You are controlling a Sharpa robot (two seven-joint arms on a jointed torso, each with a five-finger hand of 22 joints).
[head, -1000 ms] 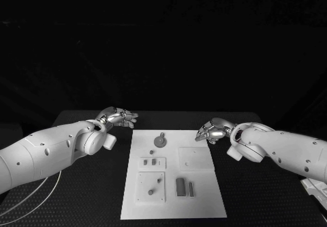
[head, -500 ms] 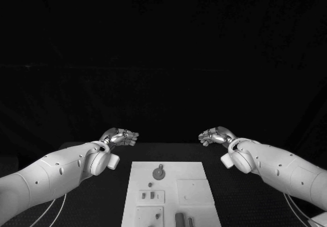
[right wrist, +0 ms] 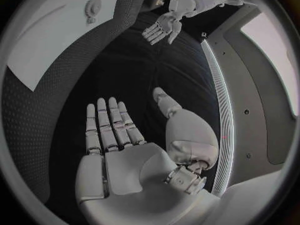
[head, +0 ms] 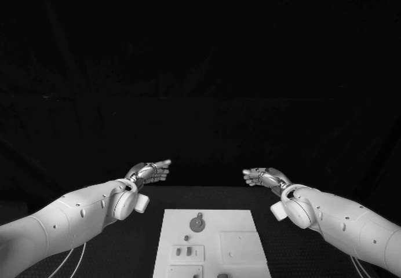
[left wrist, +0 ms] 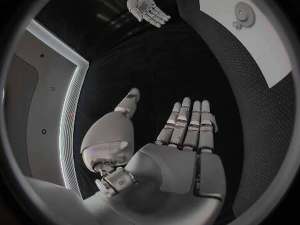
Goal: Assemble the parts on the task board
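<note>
We see the silver left hand (head: 148, 172) raised over the far edge of the black table (head: 138, 231), off the far left corner of the white rectangular task board (head: 210, 243), and its own wrist view (left wrist: 181, 135) shows what the head view cannot: fingers stretched out straight and lying close side by side, thumb held apart, palm bare, holding nothing. The silver right hand (head: 266, 176) mirrors it off the board's far right corner; its wrist view (right wrist: 115, 135) shows the same flat, empty pose, fingers extended and close together, thumb out to the side. Each wrist view also catches the other hand across the gap, fingers loosely spread and empty, with a strip of the board at the circle's rim. Both hands sit well apart from the board and from each other, touching nothing. On the board, near its far edge, lies a small round grey part with a stub (head: 197, 222); towards us sit a small dark peg (head: 186, 237), a raised plate with two dark pegs on it on the left and a plain square plate (head: 240, 248) on the right. The near part of the board is cut off by the picture's bottom edge, so we cannot make out what lies there, and the small pieces are too fine to tell whether they are seated or loose. Bare black table runs along both long sides of the board, under the white arms.
</note>
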